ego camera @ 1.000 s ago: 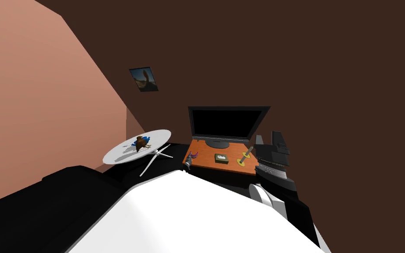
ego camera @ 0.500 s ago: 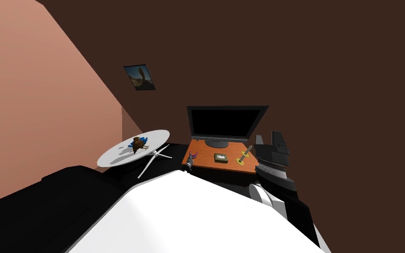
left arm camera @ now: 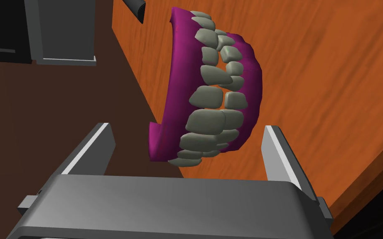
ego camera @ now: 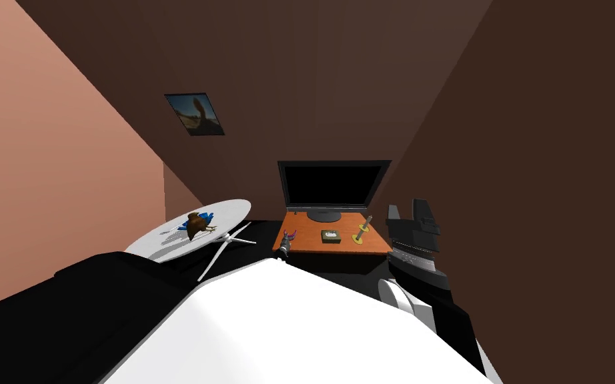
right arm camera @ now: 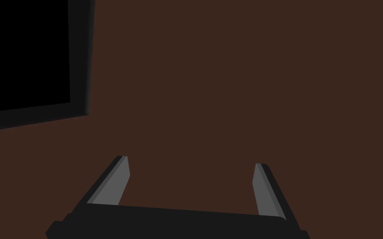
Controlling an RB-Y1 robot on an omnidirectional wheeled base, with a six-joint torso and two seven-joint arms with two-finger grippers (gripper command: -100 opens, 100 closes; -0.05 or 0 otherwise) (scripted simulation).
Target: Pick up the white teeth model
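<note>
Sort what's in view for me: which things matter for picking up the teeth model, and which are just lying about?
Job:
teeth model, purple gums, at the edge of the orange stand
left gripper, open, fingers either side of it

Lying about:
TV
small box
yellow-based stick
round white table with brown figure
wall picture
right gripper, open

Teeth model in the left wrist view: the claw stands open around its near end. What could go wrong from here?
1. The teeth model seems to overhang the edge of the orange table. A bump from a finger could tip it off.
2. Only its near end lies between the fingers of the open left claw, apart from both. Closing now may pinch just the curved purple gum, so the model could twist or slip out.
</note>
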